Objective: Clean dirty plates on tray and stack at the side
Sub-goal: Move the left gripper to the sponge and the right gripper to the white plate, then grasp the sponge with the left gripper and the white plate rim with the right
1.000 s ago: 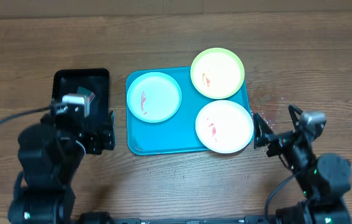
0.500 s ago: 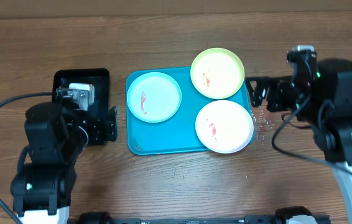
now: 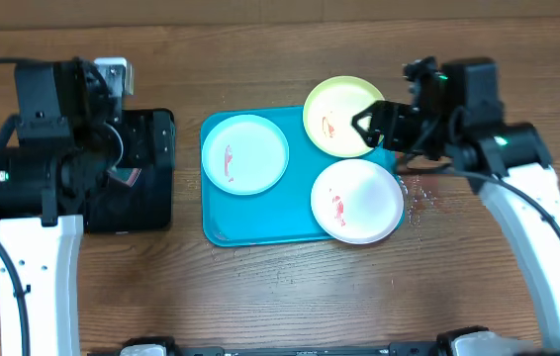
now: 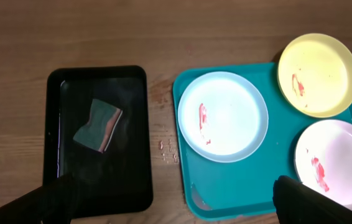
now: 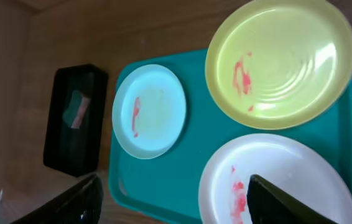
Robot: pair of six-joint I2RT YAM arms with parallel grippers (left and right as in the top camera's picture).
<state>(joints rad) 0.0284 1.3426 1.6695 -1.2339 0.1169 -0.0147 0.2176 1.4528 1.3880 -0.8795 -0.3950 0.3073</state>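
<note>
The cyan-blue tray [image 3: 295, 216] holds three plates, each with a red smear: light blue [image 3: 245, 153] on the left, yellow-green [image 3: 339, 114] overlapping the back right rim, and white [image 3: 357, 201] at the front right. My right gripper [image 3: 370, 126] is open and empty, raised over the yellow-green plate's right edge. In the right wrist view [image 5: 173, 205] one of its fingers [image 5: 288, 202] overlaps the white plate [image 5: 275, 177]. My left gripper [image 4: 176, 205] is open and empty, raised above the black tray [image 3: 156, 203].
The black tray [image 4: 126, 155], left of the cyan-blue tray [image 4: 244, 180], holds a green and orange sponge [image 4: 98, 126]. Small droplets lie on the wood right of the tray [image 3: 420, 198]. Bare wooden table surrounds both trays.
Both arms have swung toward the back. The left now hangs over the black tray, the right over the yellow-green plate. The plates have not moved.
</note>
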